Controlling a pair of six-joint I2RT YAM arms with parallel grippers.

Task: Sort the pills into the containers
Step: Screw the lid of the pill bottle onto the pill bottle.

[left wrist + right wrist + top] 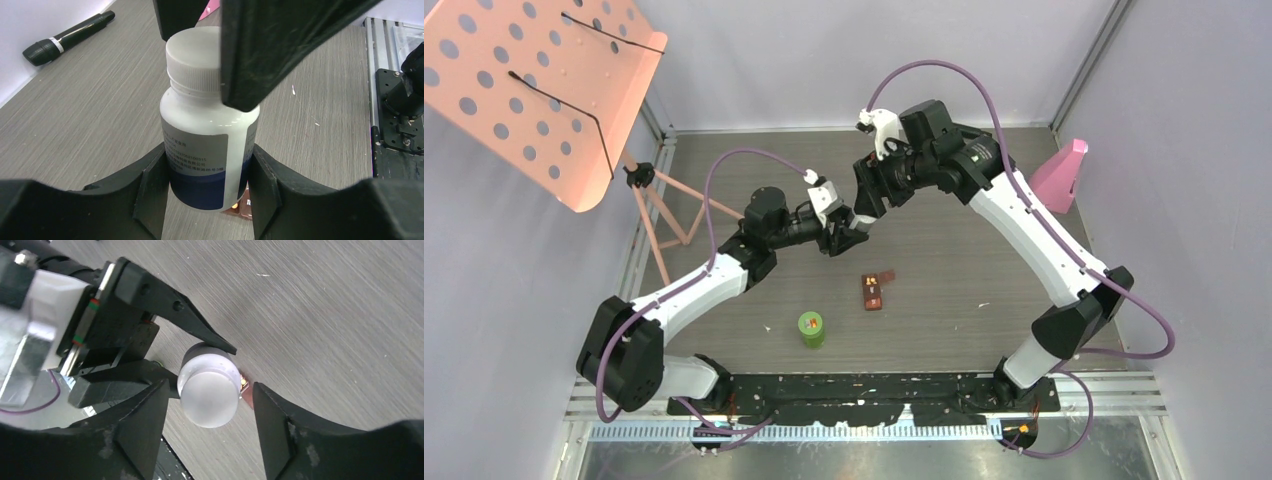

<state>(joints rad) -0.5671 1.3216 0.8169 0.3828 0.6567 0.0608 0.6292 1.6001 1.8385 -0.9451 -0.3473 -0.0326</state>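
Left pincer (pixel 207 186) pinches white bottle (pixel 205 130) by its body, apparently off the table (pixel 964 250), at 11 o'clock from brown case (pixel 876 291); steadies it. Right pincer (pixel 210 410) spread, jaws flanking cap (pixel 209 396), untouched. Judged: unscrewing next.

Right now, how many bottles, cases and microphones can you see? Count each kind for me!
Bottles: 2 (white bottle, green-lidded bottle)
Brown case: 1
Microphone: 1
Total: 4
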